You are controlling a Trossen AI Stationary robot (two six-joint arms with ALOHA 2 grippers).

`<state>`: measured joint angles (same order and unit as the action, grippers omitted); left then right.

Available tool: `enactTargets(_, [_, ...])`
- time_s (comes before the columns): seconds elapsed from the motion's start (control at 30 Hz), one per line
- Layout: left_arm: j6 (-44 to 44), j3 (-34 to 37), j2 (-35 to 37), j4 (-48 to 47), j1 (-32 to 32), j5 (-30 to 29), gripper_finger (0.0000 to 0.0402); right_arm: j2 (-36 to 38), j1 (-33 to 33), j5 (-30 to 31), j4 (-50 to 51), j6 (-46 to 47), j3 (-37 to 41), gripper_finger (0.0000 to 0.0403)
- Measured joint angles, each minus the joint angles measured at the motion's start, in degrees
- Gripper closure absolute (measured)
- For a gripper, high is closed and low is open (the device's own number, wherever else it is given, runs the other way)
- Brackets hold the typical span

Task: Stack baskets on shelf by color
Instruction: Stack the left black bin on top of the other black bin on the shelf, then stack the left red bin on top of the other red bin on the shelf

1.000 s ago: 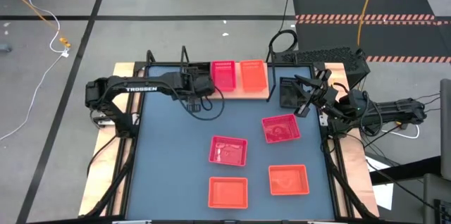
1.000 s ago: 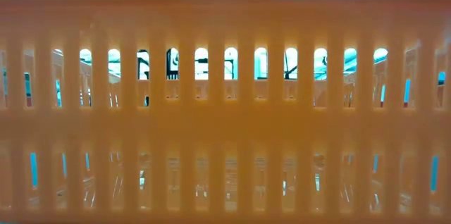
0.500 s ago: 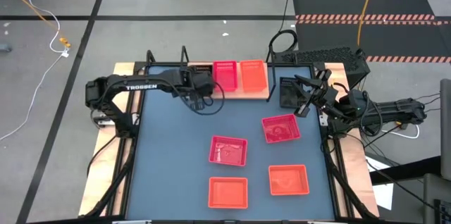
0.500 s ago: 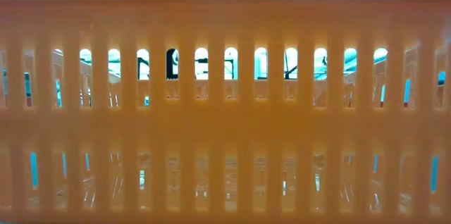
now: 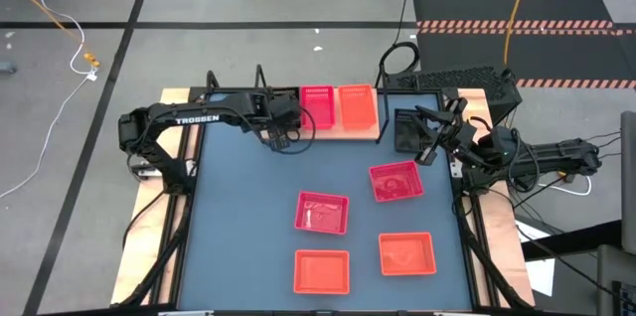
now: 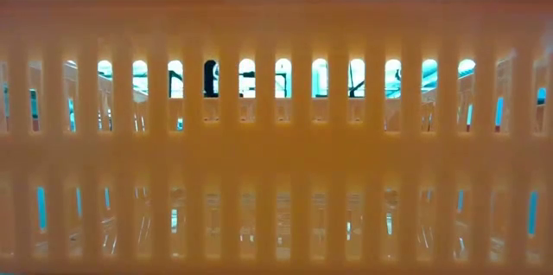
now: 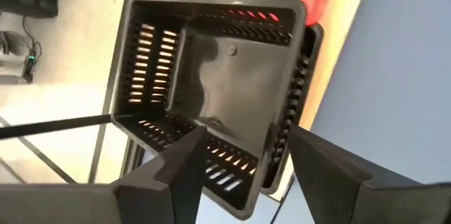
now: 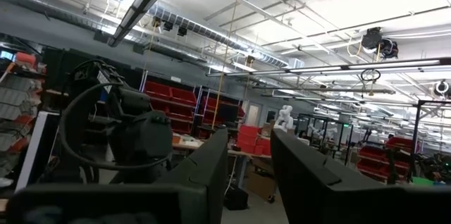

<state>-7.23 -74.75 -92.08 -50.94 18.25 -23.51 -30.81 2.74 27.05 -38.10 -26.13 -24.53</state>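
Looking down, table: the big dark blue table (image 5: pixel 238 217) is under both my arms.
Shelf: the light wood shelf (image 5: pixel 378 132) lies along the back edge of the table, with black wire posts at its ends.
Baskets on the shelf: a black basket (image 7: pixel 211 76) sits at the left end. It looks like a second black one sits under it. A pink-red basket (image 5: pixel 318 105) is just beside it, and an orange-red basket (image 5: pixel 356 105) is beside that.
Baskets on the table: two pink-red baskets (image 5: pixel 396 181) (image 5: pixel 322 213) lie in the middle. Two orange-red baskets (image 5: pixel 406 253) (image 5: pixel 322 270) lie near the front. One more black basket (image 5: pixel 407 129) sits just beside the right end of the shelf.
Low camera: one orange basket wall (image 6: pixel 276 137) fills almost the whole low view. I cannot tell which basket it is.
Left gripper: my left gripper (image 7: pixel 246 136) hangs over the black basket at the shelf's left end.
Left fingers: my two fingers (image 7: pixel 183 168) stand apart. The near side of the black basket shows between them, and I am not squeezing it.
Right gripper: my right gripper (image 5: pixel 427 142) waits at the back right, by the lone black basket.
Right fingers: they (image 8: pixel 211 160) have a small gap between them and nothing is in it.
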Motion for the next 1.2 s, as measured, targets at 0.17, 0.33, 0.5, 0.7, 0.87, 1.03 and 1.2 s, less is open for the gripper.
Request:
enactTargets(0.17, [4.43,-0.08,-0.06,-0.54,0.03,0.02,0.0168,-0.02,-0.01,0.0,0.22,-0.02,0.0,0.0298])
enactTargets(0.33, [5.14,-0.06,-0.56,0.22,-0.6,4.5,0.0126,-0.02,-0.01,0.0,0.21,-0.02,0.0,0.0298])
enactTargets(0.5, [5.03,0.05,-1.95,1.38,-1.89,5.93,0.0102,-0.02,0.01,0.0,0.23,-0.04,0.0,0.0298])
enactTargets(0.7, [6.14,0.03,-4.95,1.03,-1.95,4.96,0.0103,0.01,0.01,0.21,0.31,-0.04,0.0,0.0298])
enactTargets(0.87, [6.76,-0.05,-6.51,1.86,-3.12,0.05,0.0112,0.05,-0.01,0.67,0.66,-0.58,-0.02,0.0298])
enactTargets(1.03, [4.23,-0.03,-7.44,1.68,-5.09,-9.31,0.0116,0.03,-0.01,4.45,0.62,-2.5,-0.02,0.0298])
enactTargets(1.2, [2.53,-0.67,-6.1,1.38,-7.23,-12.76,0.0109,0.03,-0.01,4.74,0.67,-3.06,-0.02,0.0298])
